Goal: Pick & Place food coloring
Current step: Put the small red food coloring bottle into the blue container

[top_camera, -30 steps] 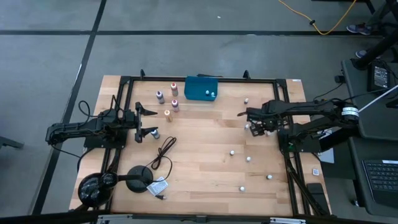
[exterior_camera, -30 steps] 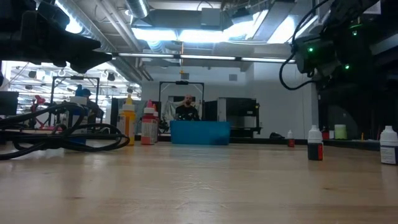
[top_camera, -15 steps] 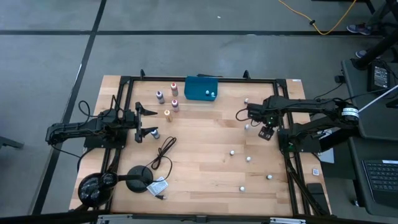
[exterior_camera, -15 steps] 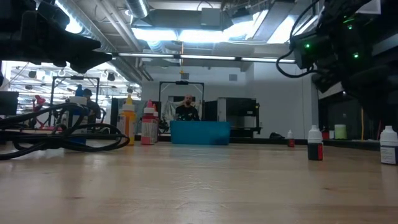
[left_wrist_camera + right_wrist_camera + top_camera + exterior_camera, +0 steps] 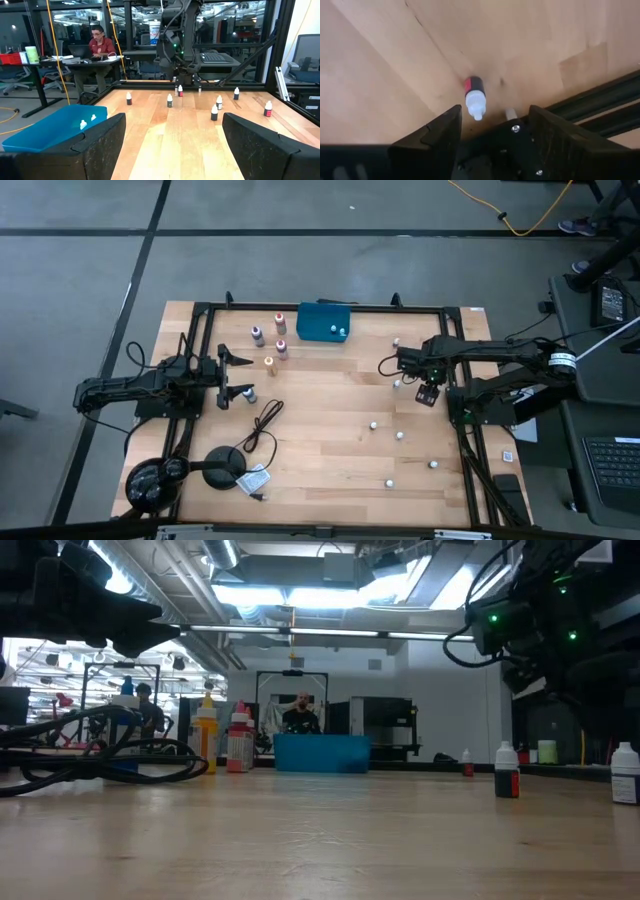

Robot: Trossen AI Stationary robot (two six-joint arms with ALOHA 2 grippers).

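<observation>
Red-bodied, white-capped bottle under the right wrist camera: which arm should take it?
Right. Its end effector hangs open directly over the red-bodied, white-capped bottle; the left end effector waits across the wooden table.

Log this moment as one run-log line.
left gripper: open, waiting at table's left | right gripper: open above small bottle, not gripping | tray: holds two bottles

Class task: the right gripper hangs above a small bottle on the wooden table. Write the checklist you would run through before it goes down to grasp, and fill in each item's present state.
1. Right gripper open: ok.
2. Small red-labelled dark bottle with pale cap lies between the gripper's two fingers in the right wrist view: ok.
3. Bottle standing upright: ok.
4. Nothing crowding the bottle on the wooden table: not ok, another white-capped bottle is close beside it.
5. Teal rectangular tray has room: ok, two bottles inside.
6. Left gripper clear, open at the table's left side: ok.
</observation>
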